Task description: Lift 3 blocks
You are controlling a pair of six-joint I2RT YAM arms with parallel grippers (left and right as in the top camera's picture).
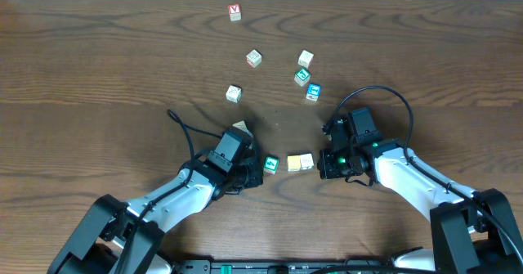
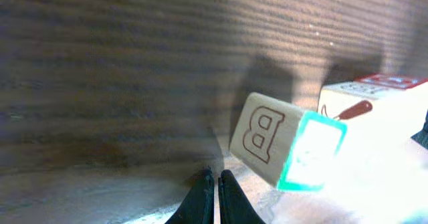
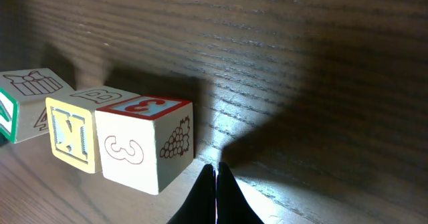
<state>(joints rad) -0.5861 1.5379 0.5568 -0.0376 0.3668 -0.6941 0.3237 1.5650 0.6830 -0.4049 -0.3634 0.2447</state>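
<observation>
Three blocks lie in a row on the table between my two grippers: a green-faced block (image 1: 271,164), a yellow one (image 1: 292,163) and a pale one with red marks (image 1: 306,160). In the left wrist view the green-faced block (image 2: 287,147) shows a letter B side and looks tilted. The red-marked block (image 2: 374,90) sits behind it. The right wrist view shows the red-marked block (image 3: 144,144) nearest, then the yellow (image 3: 70,130) and the green (image 3: 27,100). My left gripper (image 1: 260,171) (image 2: 216,182) is shut and empty, just left of the row. My right gripper (image 1: 320,164) (image 3: 216,172) is shut and empty at the row's right end.
Several other cubes lie scattered farther back: a red-topped one (image 1: 235,11), two pale ones (image 1: 254,58) (image 1: 306,58), a teal one (image 1: 302,77), a blue one (image 1: 313,92) and a green-edged pale one (image 1: 234,93). Another pale cube (image 1: 241,128) peeks out beside my left arm.
</observation>
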